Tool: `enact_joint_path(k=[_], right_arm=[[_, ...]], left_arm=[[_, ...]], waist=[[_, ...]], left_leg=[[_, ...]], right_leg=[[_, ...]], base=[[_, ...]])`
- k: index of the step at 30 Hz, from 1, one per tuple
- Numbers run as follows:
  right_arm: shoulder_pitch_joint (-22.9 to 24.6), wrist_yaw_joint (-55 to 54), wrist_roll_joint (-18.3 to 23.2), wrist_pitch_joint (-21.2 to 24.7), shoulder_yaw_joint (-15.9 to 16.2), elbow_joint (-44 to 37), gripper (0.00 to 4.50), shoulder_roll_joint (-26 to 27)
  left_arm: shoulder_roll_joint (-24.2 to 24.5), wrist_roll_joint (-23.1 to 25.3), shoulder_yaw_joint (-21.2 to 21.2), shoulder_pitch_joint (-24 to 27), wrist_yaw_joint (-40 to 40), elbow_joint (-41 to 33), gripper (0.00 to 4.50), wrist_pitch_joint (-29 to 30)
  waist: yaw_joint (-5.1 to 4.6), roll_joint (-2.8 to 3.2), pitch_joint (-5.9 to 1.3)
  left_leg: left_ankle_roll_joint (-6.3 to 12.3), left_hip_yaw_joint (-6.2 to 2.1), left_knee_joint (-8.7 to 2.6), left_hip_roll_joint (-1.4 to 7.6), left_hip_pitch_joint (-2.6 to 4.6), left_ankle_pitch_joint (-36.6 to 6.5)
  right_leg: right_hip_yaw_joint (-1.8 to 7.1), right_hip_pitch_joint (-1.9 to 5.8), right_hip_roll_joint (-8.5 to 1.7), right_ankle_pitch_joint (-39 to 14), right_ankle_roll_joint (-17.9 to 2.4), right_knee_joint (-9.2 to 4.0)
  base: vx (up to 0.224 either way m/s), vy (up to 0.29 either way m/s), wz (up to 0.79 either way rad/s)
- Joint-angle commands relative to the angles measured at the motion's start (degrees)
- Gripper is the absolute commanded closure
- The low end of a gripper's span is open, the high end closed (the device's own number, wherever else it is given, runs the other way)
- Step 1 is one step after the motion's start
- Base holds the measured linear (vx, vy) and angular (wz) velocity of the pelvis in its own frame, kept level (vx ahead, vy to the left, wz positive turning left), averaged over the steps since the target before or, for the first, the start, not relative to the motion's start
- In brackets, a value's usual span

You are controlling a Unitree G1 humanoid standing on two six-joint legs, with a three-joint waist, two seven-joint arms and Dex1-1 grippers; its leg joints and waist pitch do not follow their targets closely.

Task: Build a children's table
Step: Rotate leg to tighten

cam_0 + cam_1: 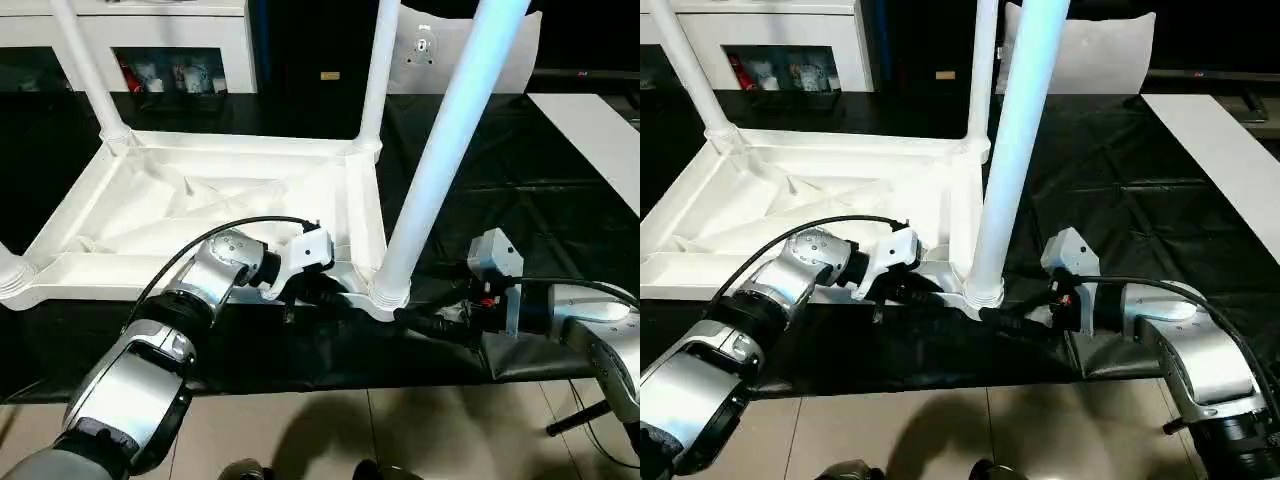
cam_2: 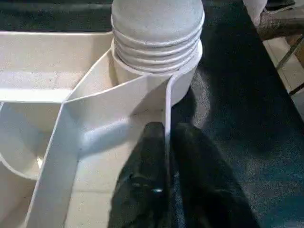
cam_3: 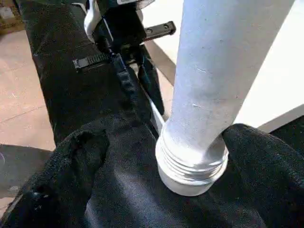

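- The step in hand looks like seating a leg: the near-right leg [image 1: 440, 160] stands in its corner socket [image 1: 388, 294] of the upturned children's table [image 1: 200, 215], with thread rings exposed above the socket in both wrist views, so it seems not fully screwed home.
- The left gripper [image 1: 318, 292], at lower centre of the left eye view, is nearly closed, its two black fingers [image 2: 147, 161] pinching the thin white rim wall [image 2: 167, 109] just beside that socket, apparently steadying the top.
- The right gripper [image 1: 425, 318], at lower right, stands wide open with a finger [image 3: 247, 142] on each side of the leg's threaded base; it grips nothing.
- Next, I judge, the right gripper should close on the leg base and turn it while the left one holds the rim firm; a slip could tilt the leg.
- The table lies upside down on the black-covered worktop [image 1: 520, 200], left of centre: all-white plastic, ribbed underside up. Two far legs [image 1: 375, 70] stand upright in the upper part of the frame, and a fourth socket shows at the left edge.
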Motion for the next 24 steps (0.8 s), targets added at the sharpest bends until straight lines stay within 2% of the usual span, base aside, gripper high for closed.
enact_joint_path(k=[1, 4, 9, 12, 13, 17, 20, 24], right_arm=[[0.45, 0.50, -0.20, -0.98, 0.01, 0.30, 0.00, -0.55], [0.38, 0.61, -0.41, -1.54, -0.01, 0.66, 0.00, -0.45], [-0.63, 0.77, -0.97, -3.99, 0.06, 2.95, 0.00, 0.45], [-1.73, 2.19, -0.60, -5.75, 0.17, 5.21, 0.00, 1.20], [-2.33, 3.95, 0.03, -6.50, 0.35, 6.41, 0.00, 1.32], [-3.34, 9.34, 1.61, -6.58, 1.78, 8.32, 0.43, 0.91], [-4.60, 12.51, 2.12, -7.04, 3.18, 10.27, 0.77, 1.15], [-5.05, 14.03, 2.68, -6.90, 3.73, 10.66, 1.13, 1.30]], left_arm=[[0.88, 2.33, -1.74, -0.47, -0.53, 1.33, 4.32, -0.12], [0.99, 2.48, -1.62, -0.51, -0.61, 1.36, 4.46, -0.57], [1.21, 1.55, -1.22, 0.35, -2.56, -0.73, 4.46, -3.07], [1.82, 0.82, -1.70, 1.59, -5.62, -3.63, 4.46, -4.70], [2.23, 0.46, -2.08, 2.31, -7.41, -5.48, 4.46, -5.25], [3.30, -0.42, -3.12, 3.98, -10.51, -11.14, 4.50, -5.46], [3.76, -0.46, -3.64, 4.73, -11.28, -14.51, 4.50, -5.27], [3.83, -0.10, -3.77, 4.79, -11.20, -15.05, 4.50, -5.51]], waist=[[0.25, -0.71, -5.03], [0.08, -0.80, -5.00], [0.02, -0.73, -5.06], [0.10, -0.66, -5.24], [0.11, -0.64, -5.25], [0.47, -0.45, -5.33], [1.17, -0.35, -5.37], [1.76, -0.44, -5.36]], left_leg=[[4.31, -2.13, -3.74, 4.41, 0.08, -5.07], [4.19, -2.12, -3.75, 4.32, 0.08, -5.44], [4.26, -2.08, -3.68, 4.28, 0.02, -5.36], [4.50, -2.08, -3.68, 4.47, 0.07, -4.70], [4.81, -2.18, -3.74, 4.79, -0.04, -4.56], [5.25, -2.15, -3.70, 5.33, 0.12, -4.09], [5.45, -2.16, -3.70, 5.76, 0.39, -3.31], [4.82, -2.04, -3.64, 5.63, 0.37, -3.36]], right_leg=[[4.55, 4.08, -5.97, -21.40, 1.36, -4.49], [4.39, 4.12, -5.98, -22.33, 1.86, -4.61], [4.37, 4.09, -5.95, -22.39, 2.04, -4.70], [4.56, 4.05, -6.03, -20.81, 1.11, -4.34], [4.64, 4.09, -6.13, -19.86, 0.29, -4.08], [4.95, 4.01, -6.43, -18.15, -1.89, -3.39], [5.29, 3.71, -6.52, -16.19, -3.70, -2.91], [5.45, 3.76, -6.58, -16.11, -4.16, -2.76]], base=[[0.000, 0.000, 0.00], [0.000, 0.000, 0.00], [0.000, 0.000, 0.00], [0.000, 0.000, 0.00], [0.000, 0.000, 0.00], [0.000, 0.000, 0.00], [0.000, 0.000, 0.00], [0.000, 0.000, 0.00]])
